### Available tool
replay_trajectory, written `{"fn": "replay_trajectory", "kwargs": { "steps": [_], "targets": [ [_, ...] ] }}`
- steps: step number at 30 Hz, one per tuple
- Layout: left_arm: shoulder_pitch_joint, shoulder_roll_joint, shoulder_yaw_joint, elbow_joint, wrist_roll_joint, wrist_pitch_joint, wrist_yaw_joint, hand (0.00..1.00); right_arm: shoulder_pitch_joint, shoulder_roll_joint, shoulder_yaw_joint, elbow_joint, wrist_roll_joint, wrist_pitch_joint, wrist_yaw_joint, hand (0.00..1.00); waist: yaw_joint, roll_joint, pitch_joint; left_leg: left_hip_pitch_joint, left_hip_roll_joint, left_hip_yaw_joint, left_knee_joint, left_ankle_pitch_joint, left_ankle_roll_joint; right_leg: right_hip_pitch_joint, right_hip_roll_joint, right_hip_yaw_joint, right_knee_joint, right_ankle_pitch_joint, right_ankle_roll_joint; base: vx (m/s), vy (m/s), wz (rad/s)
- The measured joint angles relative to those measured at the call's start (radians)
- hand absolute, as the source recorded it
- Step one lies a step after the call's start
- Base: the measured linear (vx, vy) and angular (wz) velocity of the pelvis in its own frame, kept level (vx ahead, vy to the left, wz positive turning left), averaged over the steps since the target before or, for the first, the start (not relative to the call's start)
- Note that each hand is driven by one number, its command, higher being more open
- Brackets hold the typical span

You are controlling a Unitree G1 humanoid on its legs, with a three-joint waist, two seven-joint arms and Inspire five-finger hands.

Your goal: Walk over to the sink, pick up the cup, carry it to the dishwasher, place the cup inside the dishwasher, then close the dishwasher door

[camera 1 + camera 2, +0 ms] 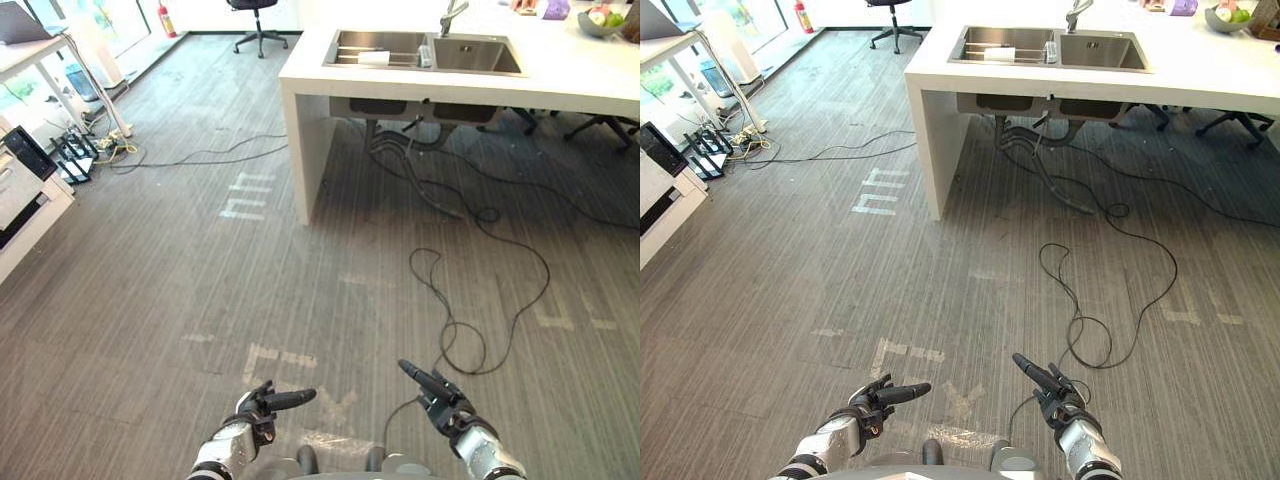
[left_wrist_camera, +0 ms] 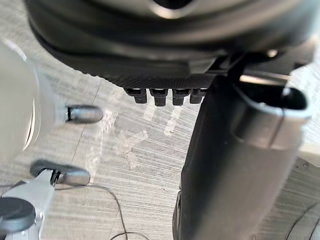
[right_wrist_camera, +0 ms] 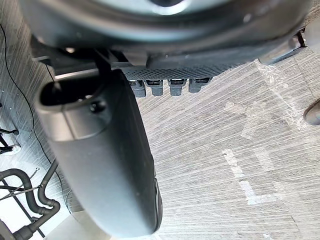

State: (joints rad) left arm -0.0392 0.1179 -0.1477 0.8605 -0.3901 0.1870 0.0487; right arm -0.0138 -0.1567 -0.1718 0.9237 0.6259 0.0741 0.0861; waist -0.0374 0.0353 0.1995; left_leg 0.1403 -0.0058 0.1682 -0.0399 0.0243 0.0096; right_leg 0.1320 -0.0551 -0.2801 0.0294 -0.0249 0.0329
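Barely begun: your left hand (image 1: 262,402) and right hand (image 1: 440,392) show released, empty fingers, and the cup (image 1: 373,58), seemingly that white thing, lies in the far sink (image 1: 475,55); every step is left.

White counter (image 1: 560,82), steel-grey sink (image 1: 472,56), grey-streaked floor (image 1: 200,290), cup (image 1: 373,58) seemingly white.

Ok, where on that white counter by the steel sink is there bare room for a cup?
The white counter is bare right of the steel double sink, up to the grey fruit bowl, and a narrow strip along the sink's front. Crowded: the far right corner, with the bowl and a purple object.
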Motion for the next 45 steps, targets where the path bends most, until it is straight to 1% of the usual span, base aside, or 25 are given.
{"fn": "replay_trajectory", "kwargs": {
  "steps": [11,13,14,16,18,20,21,22,24,25,26,29,30,31,32,33,34,35,36,37,39,40,42,44,45],
  "targets": [
    [0.034,0.021,-0.007,-0.003,0.116,-0.051,0.115,1.0,0.027,0.008,0.027,0.0,-0.039,0.004,0.082,1.0,0.007,-0.022,-0.006,0.01,0.004,0.037,-0.028,0.011,0.011,-0.042,-0.001,0.031,0.06,-0.02,0.004,0.01,0.008,-0.08],
    [0.035,0.029,0.0,-0.014,0.116,-0.055,0.121,1.0,0.028,0.016,0.051,0.0,-0.065,0.005,0.09,1.0,0.012,-0.034,-0.006,0.01,0.0,0.054,-0.012,-0.009,0.013,-0.094,-0.024,0.041,0.175,-0.07,0.03,0.04,0.029,-0.33],
    [0.04,0.029,0.009,-0.03,0.115,-0.054,0.121,1.0,0.027,0.018,0.073,0.001,-0.081,0.014,0.091,1.0,0.016,-0.04,-0.003,0.001,0.004,0.071,0.024,-0.043,0.028,-0.166,-0.046,0.031,0.324,-0.079,0.044,0.0,0.05,-0.33],
    [0.035,0.03,0.024,-0.031,0.114,-0.054,0.12,1.0,0.029,0.027,0.083,0.005,-0.082,0.024,0.091,1.0,0.017,-0.053,0.0,-0.01,0.007,0.082,0.076,-0.073,0.044,-0.234,-0.076,0.024,0.486,-0.078,0.043,-0.03,0.04,-0.27],
    [0.034,0.041,0.039,-0.024,0.089,-0.054,0.12,1.0,0.018,0.02,0.091,0.004,-0.083,0.029,0.093,1.0,0.013,-0.08,0.012,-0.005,0.006,0.091,0.159,-0.127,0.053,-0.334,-0.133,0.026,0.736,-0.019,-0.003,-0.01,0.025,-0.12],
    [0.034,0.048,0.044,-0.024,0.053,-0.051,0.12,1.0,0.016,-0.005,0.101,0.003,-0.083,0.032,0.094,1.0,0.011,-0.074,0.017,0.01,0.029,0.08,0.224,-0.173,0.054,-0.402,-0.154,0.028,0.89,0.079,-0.001,0.08,0.002,0.07],
    [0.033,0.05,0.045,-0.026,0.046,-0.046,0.119,1.0,0.013,-0.009,0.103,0.003,-0.082,0.033,0.094,1.0,0.015,-0.075,0.018,0.014,0.034,0.079,0.236,-0.183,0.053,-0.419,-0.157,0.027,0.914,0.057,-0.001,0.11,-0.011,0.03],
    [0.032,0.052,0.049,-0.031,0.035,-0.034,0.118,1.0,0.01,-0.013,0.103,0.002,-0.08,0.033,0.093,1.0,0.017,-0.074,0.02,0.015,0.042,0.079,0.252,-0.197,0.047,-0.437,-0.158,0.025,0.899,0.023,-0.006,0.12,-0.035,0.0],
    [0.023,0.055,0.06,-0.046,0.025,-0.001,0.106,1.0,0.005,-0.013,0.101,-0.013,-0.077,0.044,0.083,1.0,0.018,-0.074,0.032,0.015,0.056,0.075,0.264,-0.213,0.035,-0.436,-0.15,-0.001,0.595,0.015,0.008,0.17,-0.057,0.02],
    [0.015,0.063,0.06,-0.058,0.025,0.018,0.097,1.0,0.005,-0.01,0.102,-0.028,-0.076,0.061,0.077,1.0,0.019,-0.081,0.041,0.011,0.052,0.074,0.264,-0.22,0.025,-0.402,-0.134,-0.01,0.3,0.048,0.044,0.19,-0.088,0.11],
    [0.014,0.067,0.06,-0.081,0.015,0.032,0.091,1.0,0.01,-0.008,0.101,-0.044,-0.067,0.079,0.068,1.0,0.016,-0.097,0.048,0.01,0.032,0.064,0.264,-0.232,0.015,-0.374,-0.143,-0.006,0.088,0.073,0.084,0.2,-0.118,0.15],
    [0.007,0.062,0.061,-0.087,-0.024,0.039,0.064,1.0,0.023,-0.01,0.089,-0.046,-0.043,0.101,0.052,1.0,-0.001,-0.108,0.052,0.024,0.011,0.022,0.285,-0.276,-0.014,-0.348,-0.174,-0.004,0.071,0.07,0.083,0.25,-0.227,0.4],
    [0.005,0.052,0.059,-0.089,-0.026,0.041,0.056,1.0,0.025,-0.011,0.077,-0.051,-0.029,0.107,0.043,1.0,-0.007,-0.089,0.061,0.033,0.028,0.004,0.306,-0.308,-0.036,-0.341,-0.159,0.017,0.091,0.113,0.058,0.34,-0.277,0.36],
    [0.008,0.039,0.057,-0.089,-0.027,0.045,0.041,1.0,0.029,-0.013,0.054,-0.066,-0.022,0.108,0.039,1.0,-0.011,-0.051,0.054,0.03,0.068,-0.007,0.321,-0.335,-0.064,-0.371,-0.125,0.033,0.163,0.115,0.054,0.35,-0.264,0.26],
    [0.014,0.036,0.056,-0.089,-0.028,0.046,0.031,1.0,0.032,-0.013,0.047,-0.073,-0.02,0.108,0.037,1.0,-0.013,-0.037,0.047,0.034,0.089,-0.01,0.322,-0.347,-0.077,-0.387,-0.108,0.036,0.2,0.114,0.044,0.39,-0.249,0.17],
    [0.025,0.032,0.041,-0.083,-0.04,0.047,0.019,1.0,0.043,-0.013,0.041,-0.083,-0.02,0.11,0.034,1.0,-0.019,-0.011,0.031,0.057,0.133,-0.015,0.311,-0.366,-0.091,-0.399,-0.075,0.019,0.26,0.093,-0.002,0.44,-0.239,0.11],
    [0.035,0.024,0.035,-0.071,-0.044,0.047,0.009,1.0,0.057,-0.013,0.036,-0.092,-0.019,0.11,0.027,1.0,-0.016,0.009,0.013,0.073,0.158,-0.019,0.311,-0.374,-0.085,-0.397,-0.05,-0.001,0.283,0.064,-0.046,0.46,-0.235,0.02],
    [0.038,0.014,0.034,-0.059,-0.044,0.045,-0.003,1.0,0.063,-0.009,0.029,-0.09,-0.019,0.111,0.02,1.0,-0.009,0.015,0.006,0.054,0.173,-0.023,0.419,-0.363,-0.094,-0.395,-0.031,-0.003,0.307,0.036,-0.087,0.58,-0.293,-0.15],
    [0.042,-0.003,0.033,-0.039,-0.045,0.044,-0.018,1.0,0.061,-0.011,0.029,-0.087,-0.019,0.114,0.013,1.0,-0.009,0.021,0.002,-0.007,0.208,-0.009,0.589,-0.314,-0.093,-0.369,-0.011,-0.004,0.312,0.011,-0.099,0.59,-0.29,-0.15],
    [0.049,-0.018,0.033,-0.025,-0.052,0.042,-0.027,1.0,0.068,-0.01,0.032,-0.087,-0.019,0.115,0.016,1.0,-0.011,0.029,0.0,-0.07,0.252,-0.004,0.759,-0.221,-0.108,-0.323,0.011,-0.013,0.292,-0.009,-0.101,0.58,-0.286,-0.09],
    [0.068,-0.03,0.034,-0.033,-0.07,0.013,-0.043,1.0,0.088,-0.01,0.052,-0.083,-0.021,0.118,0.017,1.0,-0.007,0.042,-0.005,-0.165,0.33,0.004,0.971,-0.091,-0.118,-0.242,0.055,-0.012,0.23,-0.032,-0.125,0.39,-0.136,-0.05],
    [0.064,-0.03,0.044,-0.042,-0.085,-0.016,-0.052,1.0,0.087,-0.011,0.064,-0.065,-0.022,0.12,0.018,1.0,-0.003,0.044,-0.001,-0.244,0.366,0.008,1.138,-0.127,-0.087,-0.181,0.075,-0.007,0.194,-0.04,-0.138,0.57,-0.132,-0.14],
    [0.062,-0.031,0.055,-0.063,-0.103,-0.034,-0.05,1.0,0.083,-0.011,0.069,-0.056,-0.021,0.131,0.018,1.0,0.0,0.035,0.019,-0.304,0.332,0.012,1.168,-0.183,-0.08,-0.08,0.075,0.012,0.152,-0.057,-0.147,0.49,-0.092,-0.28],
    [0.103,-0.038,0.064,-0.131,-0.103,-0.062,-0.048,1.0,0.065,-0.014,0.071,-0.055,-0.02,0.133,0.018,1.0,0.027,0.031,0.024,-0.324,0.231,0.036,0.857,-0.219,-0.084,-0.018,0.063,0.087,0.12,-0.068,-0.131,0.36,-0.011,-0.89],
    [0.112,-0.039,0.066,-0.149,-0.103,-0.069,-0.045,1.0,0.055,-0.015,0.07,-0.056,-0.02,0.134,0.018,1.0,0.03,0.033,0.025,-0.324,0.21,0.042,0.753,-0.218,-0.084,-0.009,0.061,0.102,0.111,-0.069,-0.127,0.33,0.061,-0.99]
  ]
}}
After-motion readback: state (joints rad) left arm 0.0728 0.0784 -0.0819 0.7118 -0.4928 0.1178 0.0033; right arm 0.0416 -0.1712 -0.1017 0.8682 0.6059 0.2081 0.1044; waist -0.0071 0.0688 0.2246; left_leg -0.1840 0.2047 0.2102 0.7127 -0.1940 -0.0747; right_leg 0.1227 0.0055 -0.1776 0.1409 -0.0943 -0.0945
